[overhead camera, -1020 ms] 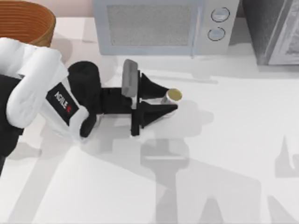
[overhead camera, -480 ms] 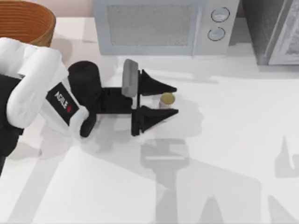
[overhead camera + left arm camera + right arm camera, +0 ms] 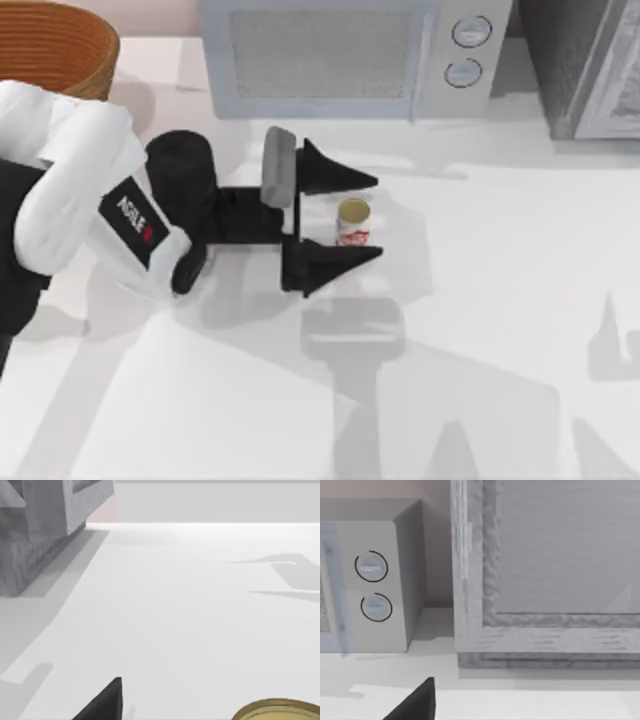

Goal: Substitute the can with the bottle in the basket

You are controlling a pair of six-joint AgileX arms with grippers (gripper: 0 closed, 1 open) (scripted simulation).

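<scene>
Presently: left gripper [image 3: 378, 218] spread wide around the can [image 3: 353, 221], nothing gripped.

Item, the can: small, white with red markings, dull gold top, standing upright on the white table [image 3: 500, 330] between the two black fingers [image 3: 335, 178] of the left gripper, apart from both; its gold top [image 3: 280, 711] also edges into the left wrist view beside a black fingertip [image 3: 107, 702]. Item, the left arm: white and black, reaching in from the table's left side. Item, the basket [image 3: 55, 45]: orange-brown wicker, at the far left corner, well apart from the can. Item, a grey microwave [image 3: 350, 55] along the back edge, behind the can, with two round dials [image 3: 372, 587]. Item, a grey textured cabinet [image 3: 545, 570] to the microwave's right. Item, the right gripper: one black fingertip [image 3: 417, 702] seen facing microwave and cabinet; whether spread or closed, cannot tell.
</scene>
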